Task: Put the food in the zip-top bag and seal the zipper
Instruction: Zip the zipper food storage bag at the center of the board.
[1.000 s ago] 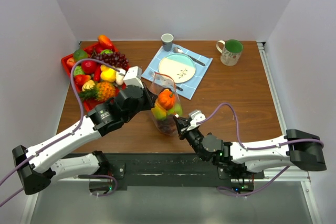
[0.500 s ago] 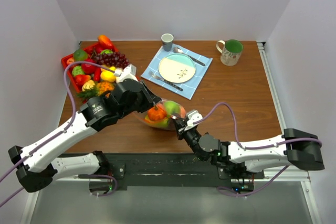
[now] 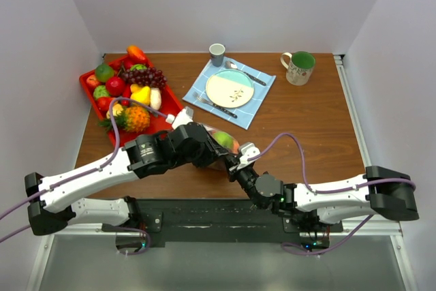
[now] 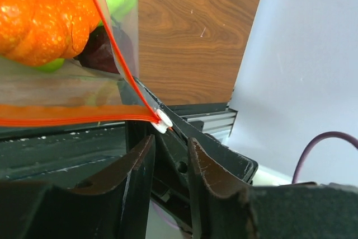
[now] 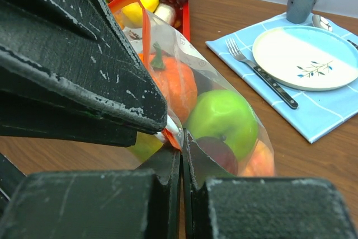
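The zip-top bag (image 3: 222,140) stands upright at the table's front middle. It holds an orange pumpkin (image 5: 178,87), a green apple (image 5: 224,117) and darker fruit. Its orange-red zipper (image 4: 67,120) ends at a white slider (image 4: 164,120). My right gripper (image 5: 182,138) is shut on the bag's corner right beside the slider. My left gripper (image 4: 170,139) hangs over the bag with its jaws a narrow gap apart and nothing between them. The slider sits just past the tips. In the top view the left gripper (image 3: 216,155) and the right gripper (image 3: 235,163) almost touch.
A red tray (image 3: 86,87) at the back left holds more food: grapes (image 3: 144,75), a pineapple (image 3: 135,119), apples. A plate (image 3: 229,88) with cutlery lies on a blue napkin (image 3: 263,90). A small cup (image 3: 216,53) and a mug (image 3: 300,67) stand at the back.
The bag has stayed upright. My left gripper has moved down and right along the bag to the slider end, close to the right gripper, which has stayed put.
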Robot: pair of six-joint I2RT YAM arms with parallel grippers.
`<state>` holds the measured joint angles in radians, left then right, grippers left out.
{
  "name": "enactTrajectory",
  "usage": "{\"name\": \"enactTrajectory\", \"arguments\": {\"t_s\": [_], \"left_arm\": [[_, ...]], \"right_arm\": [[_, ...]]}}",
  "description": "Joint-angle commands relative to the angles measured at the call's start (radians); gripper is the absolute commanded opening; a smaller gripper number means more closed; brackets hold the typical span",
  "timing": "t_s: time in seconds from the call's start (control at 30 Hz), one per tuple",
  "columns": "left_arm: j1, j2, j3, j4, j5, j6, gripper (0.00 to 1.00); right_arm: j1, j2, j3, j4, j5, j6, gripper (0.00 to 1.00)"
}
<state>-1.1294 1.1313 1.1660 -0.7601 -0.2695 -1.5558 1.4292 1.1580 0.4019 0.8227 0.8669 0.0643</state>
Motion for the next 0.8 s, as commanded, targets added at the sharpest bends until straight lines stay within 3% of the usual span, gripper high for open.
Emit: {"name": "enactTrajectory", "arguments": {"t_s": [0.0, 0.77], "left_arm": [[-0.024, 0.001, -0.015, 0.007, -0.059, -0.098, 0.36], [-0.027, -0.005, -0.06, 0.058, -0.138, -0.171, 0.34]], "right_arm": [[-0.003, -0.023, 0.029, 0.041, -0.003, 0.019, 0.0], [0.004, -0.02, 0.012, 0.012, -0.009, 0.048, 0.0]]}}
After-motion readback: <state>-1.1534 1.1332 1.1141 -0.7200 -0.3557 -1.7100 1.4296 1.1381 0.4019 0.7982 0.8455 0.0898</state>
